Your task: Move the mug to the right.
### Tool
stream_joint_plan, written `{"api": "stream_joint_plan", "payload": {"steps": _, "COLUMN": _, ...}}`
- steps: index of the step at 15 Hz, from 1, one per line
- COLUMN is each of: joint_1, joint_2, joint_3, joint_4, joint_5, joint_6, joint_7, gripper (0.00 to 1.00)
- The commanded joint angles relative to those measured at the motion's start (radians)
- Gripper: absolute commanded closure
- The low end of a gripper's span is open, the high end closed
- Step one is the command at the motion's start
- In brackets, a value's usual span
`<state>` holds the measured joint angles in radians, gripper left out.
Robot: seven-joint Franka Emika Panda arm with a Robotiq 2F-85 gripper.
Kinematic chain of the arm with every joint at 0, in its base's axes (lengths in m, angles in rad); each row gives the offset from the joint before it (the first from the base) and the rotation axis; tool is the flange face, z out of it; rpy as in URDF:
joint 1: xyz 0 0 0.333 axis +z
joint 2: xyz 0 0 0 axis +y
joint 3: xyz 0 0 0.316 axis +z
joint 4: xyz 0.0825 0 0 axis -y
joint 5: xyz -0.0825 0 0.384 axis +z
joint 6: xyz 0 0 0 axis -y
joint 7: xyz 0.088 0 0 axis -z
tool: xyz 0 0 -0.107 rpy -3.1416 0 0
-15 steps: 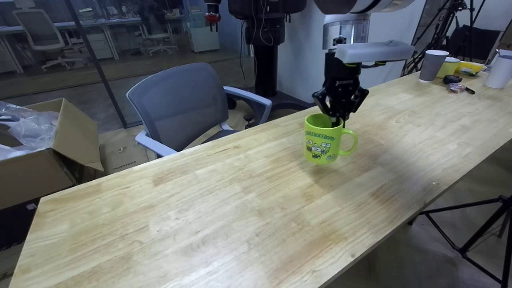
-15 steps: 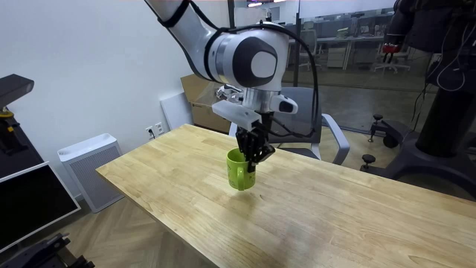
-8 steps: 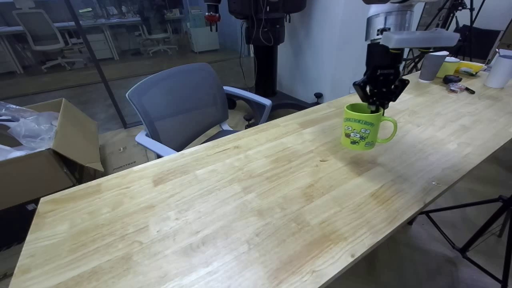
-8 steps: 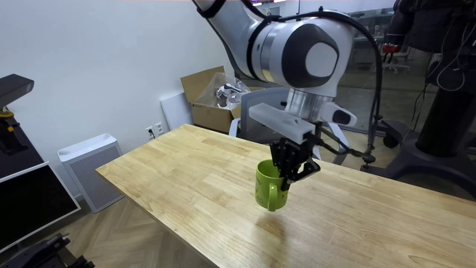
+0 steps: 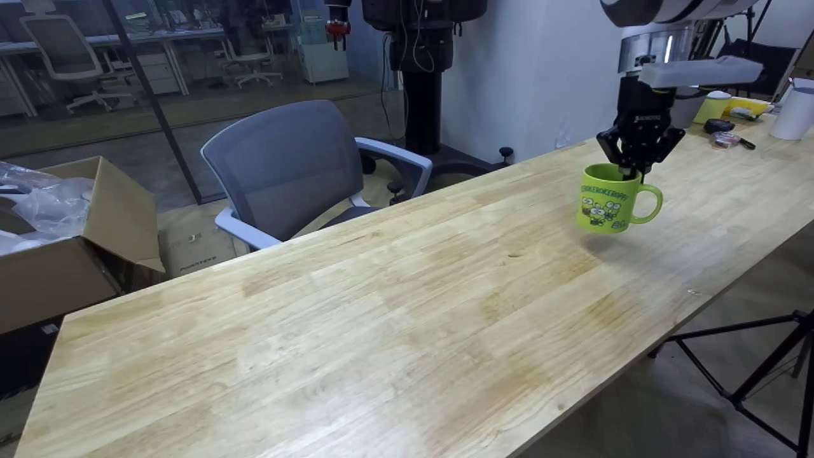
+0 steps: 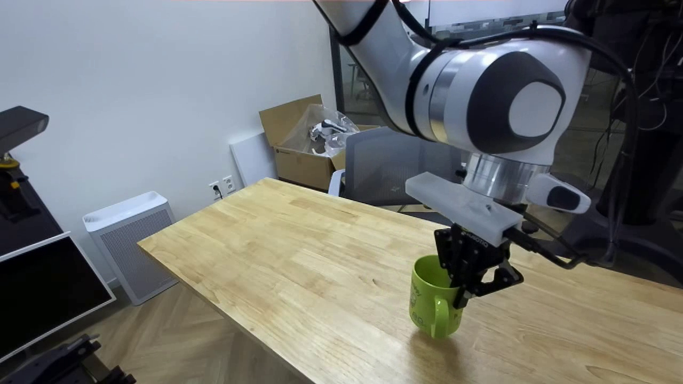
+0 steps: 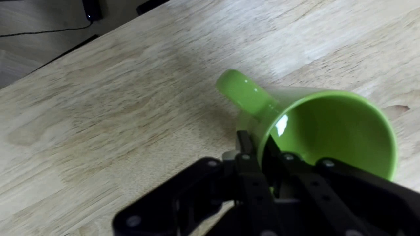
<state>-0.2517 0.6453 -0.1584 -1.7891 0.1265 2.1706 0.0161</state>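
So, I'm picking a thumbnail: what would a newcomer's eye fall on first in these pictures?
Probably the cartoon-printed lime-green mug, pinched at the rim by the black gripper over the wooden table. Next, the bulky white arm above it in an exterior view. Then the grey chair beyond the table in both exterior views.

A bright lime-green mug (image 5: pixel 607 202) with a loop handle (image 7: pixel 244 93) hangs roughly upright just above the wooden desk (image 5: pixel 381 318), mouth up, held at its rim near the handle. Lettering and big-eyed cartoon figures (image 5: pixel 598 212) decorate its side. The mug is between the desk's two long edges, well apart from the short edge (image 6: pixel 209 213) and its corners in an exterior view; in the wrist view, the handle points toward the desk edge at upper left.
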Motion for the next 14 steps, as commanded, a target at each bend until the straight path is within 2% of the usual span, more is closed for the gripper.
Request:
{"api": "stream_joint_plan", "payload": {"steps": 1, "joint_1": -0.001, "joint_2": 0.044, "joint_3": -0.018, "joint_4": 0.053, "joint_5": -0.025, "joint_6": 0.015, "joint_7": 0.025, "gripper": 0.97}}
{"api": "stream_joint_plan", "payload": {"steps": 11, "joint_1": 0.002, "joint_2": 0.091, "joint_3": -0.021, "joint_4": 0.047, "joint_5": -0.038, "joint_6": 0.072, "joint_7": 0.028, "gripper": 0.97}}
{"api": "stream_joint_plan", "payload": {"steps": 12, "joint_1": 0.003, "joint_2": 0.091, "joint_3": -0.020, "joint_4": 0.049, "joint_5": -0.037, "joint_6": 0.067, "joint_7": 0.031, "gripper": 0.92}}
{"api": "stream_joint_plan", "payload": {"steps": 13, "joint_1": 0.002, "joint_2": 0.089, "joint_3": -0.018, "joint_4": 0.051, "joint_5": -0.034, "joint_6": 0.061, "joint_7": 0.030, "gripper": 0.65}}
{"api": "stream_joint_plan", "payload": {"steps": 14, "joint_1": 0.004, "joint_2": 0.089, "joint_3": -0.018, "joint_4": 0.050, "joint_5": -0.034, "joint_6": 0.062, "joint_7": 0.032, "gripper": 0.65}}
